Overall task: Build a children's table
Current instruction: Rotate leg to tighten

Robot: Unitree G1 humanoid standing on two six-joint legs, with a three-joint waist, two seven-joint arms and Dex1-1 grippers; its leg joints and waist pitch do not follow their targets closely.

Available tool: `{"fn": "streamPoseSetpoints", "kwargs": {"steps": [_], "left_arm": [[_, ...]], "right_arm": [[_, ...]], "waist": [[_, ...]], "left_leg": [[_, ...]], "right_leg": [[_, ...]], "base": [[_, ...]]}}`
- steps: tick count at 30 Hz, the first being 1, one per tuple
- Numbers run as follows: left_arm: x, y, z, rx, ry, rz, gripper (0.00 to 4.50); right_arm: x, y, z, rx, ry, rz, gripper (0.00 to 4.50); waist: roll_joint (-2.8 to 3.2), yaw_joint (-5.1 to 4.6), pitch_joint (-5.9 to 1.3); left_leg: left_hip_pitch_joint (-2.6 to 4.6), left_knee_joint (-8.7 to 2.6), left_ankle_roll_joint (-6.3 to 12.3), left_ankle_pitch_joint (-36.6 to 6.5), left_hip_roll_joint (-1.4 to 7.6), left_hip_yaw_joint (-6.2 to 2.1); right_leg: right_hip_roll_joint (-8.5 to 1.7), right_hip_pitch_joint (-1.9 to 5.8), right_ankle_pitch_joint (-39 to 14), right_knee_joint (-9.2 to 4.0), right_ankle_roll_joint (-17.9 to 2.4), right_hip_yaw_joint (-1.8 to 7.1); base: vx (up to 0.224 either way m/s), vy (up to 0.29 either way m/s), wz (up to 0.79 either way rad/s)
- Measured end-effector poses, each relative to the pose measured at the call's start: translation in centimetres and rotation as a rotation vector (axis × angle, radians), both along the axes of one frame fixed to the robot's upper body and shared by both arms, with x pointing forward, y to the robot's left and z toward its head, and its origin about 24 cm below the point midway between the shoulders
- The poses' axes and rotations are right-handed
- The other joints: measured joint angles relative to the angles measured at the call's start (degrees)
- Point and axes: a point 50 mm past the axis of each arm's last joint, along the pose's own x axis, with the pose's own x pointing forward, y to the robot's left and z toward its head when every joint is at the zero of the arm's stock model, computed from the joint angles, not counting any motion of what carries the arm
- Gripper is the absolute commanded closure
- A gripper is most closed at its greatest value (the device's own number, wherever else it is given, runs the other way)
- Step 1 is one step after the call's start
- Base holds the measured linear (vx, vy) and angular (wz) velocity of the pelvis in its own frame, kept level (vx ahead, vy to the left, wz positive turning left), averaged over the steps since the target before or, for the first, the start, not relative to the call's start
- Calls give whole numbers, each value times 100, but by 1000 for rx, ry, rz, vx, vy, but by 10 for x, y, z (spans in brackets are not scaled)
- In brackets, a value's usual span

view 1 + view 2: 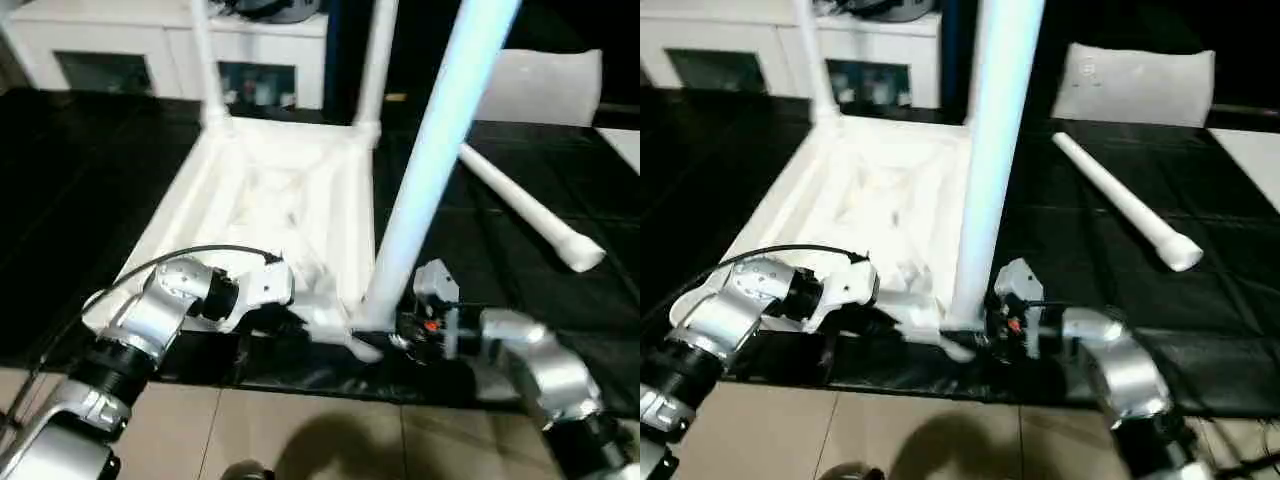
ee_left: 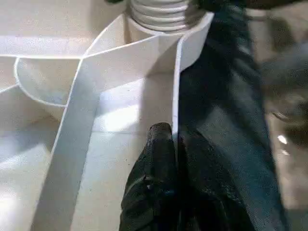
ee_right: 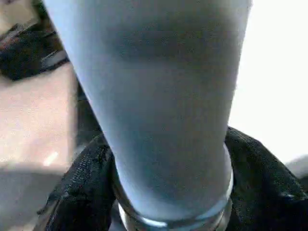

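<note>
Leg upright between right jaws — left jaws pinch tabletop rim.

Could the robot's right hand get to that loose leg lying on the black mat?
Probably, but not yet: the right hand is closed around the standing leg. The loose leg lies beyond it on open mat, nothing between.

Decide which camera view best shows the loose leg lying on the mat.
The right eye view: the loose leg lies there whole on the mat. The left eye view has its far end behind the upright leg.
</note>
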Motion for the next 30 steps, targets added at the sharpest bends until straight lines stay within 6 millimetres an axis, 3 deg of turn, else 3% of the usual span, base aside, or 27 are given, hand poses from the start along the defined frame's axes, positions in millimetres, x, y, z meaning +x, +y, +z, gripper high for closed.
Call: {"fn": "streamPoseSetpoints", "kwargs": {"steps": [7,10,14,16,18,25,30], "left_arm": [[1,-27,-7,-73,22,278,450],[3,-42,-6,-86,29,372,450],[3,-57,-6,-96,34,449,450],[3,-58,-5,-94,29,449,450],[2,-59,-5,-88,22,443,450],[2,-53,-2,-52,-12,421,450],[1,-39,0,-18,-50,349,450]], "right_arm": [[18,10,-3,18,20,-423,173],[28,14,0,-14,28,-544,173],[38,14,6,-94,2,-600,173],[38,14,7,-97,3,-608,117],[38,15,8,-92,3,-607,103],[32,19,7,-44,3,-596,27],[21,11,7,-13,-4,-497,5]], "waist": [[18,-324,-3],[25,-385,-5],[63,-406,-20],[66,-388,-23],[72,-367,-29],[79,-376,-33],[82,-371,-31]], "left_leg": [[10,5,-4,2,-9,-8],[6,5,-4,2,-12,-12],[-8,-15,-1,0,-19,-11],[-9,-23,5,-7,-21,-11],[-5,-40,8,-9,-17,-12],[-6,-54,6,-8,-6,-14],[-18,-68,6,-8,-7,-14]], "right_leg": [[-2,-15,-4,-16,6,-1],[-2,-25,-4,-29,6,-2],[0,-28,4,-59,4,5],[2,-26,42,-62,0,7],[8,-28,51,-62,2,1],[21,-41,45,-62,12,-2],[23,-52,45,-74,12,-2]], "base": [[0,0,0],[0,0,0],[0,0,0],[0,0,0],[0,0,0],[0,0,0],[0,0,0]]}}
